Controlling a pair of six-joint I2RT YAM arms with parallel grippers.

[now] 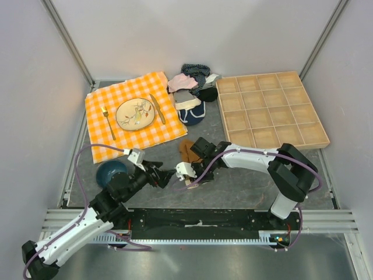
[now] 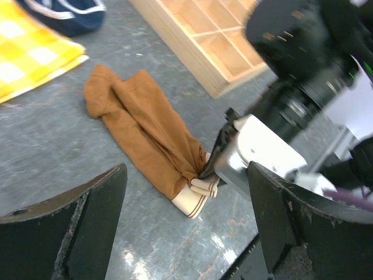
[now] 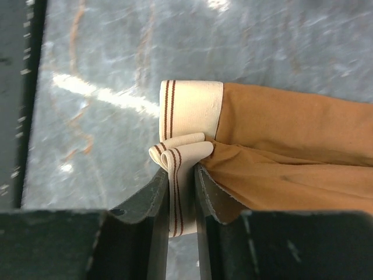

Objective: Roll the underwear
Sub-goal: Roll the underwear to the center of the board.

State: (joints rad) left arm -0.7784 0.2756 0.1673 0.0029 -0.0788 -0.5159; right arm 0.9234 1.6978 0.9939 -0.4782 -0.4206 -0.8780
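Observation:
The rust-brown underwear (image 2: pixel 143 131) lies folded lengthwise on the grey table, its cream waistband (image 2: pixel 195 198) at the near end. It shows in the top view (image 1: pixel 187 150) and the right wrist view (image 3: pixel 291 151). My right gripper (image 3: pixel 182 175) is shut on the folded cream waistband (image 3: pixel 180 154), pinching it between both fingers; in the top view it sits at the near end of the garment (image 1: pixel 187 172). My left gripper (image 2: pixel 186 233) is open and empty, to the left of the waistband and well above the table; in the top view it is left of the right gripper (image 1: pixel 166 176).
A wooden compartment tray (image 1: pixel 271 111) stands at the back right. A checkered orange cloth (image 1: pixel 96 137) with plate (image 1: pixel 135 114), fork and knife lies at the back left. A clothes pile (image 1: pixel 192 87) sits behind the underwear. A dark blue bowl (image 1: pixel 108 170) stands beside my left arm.

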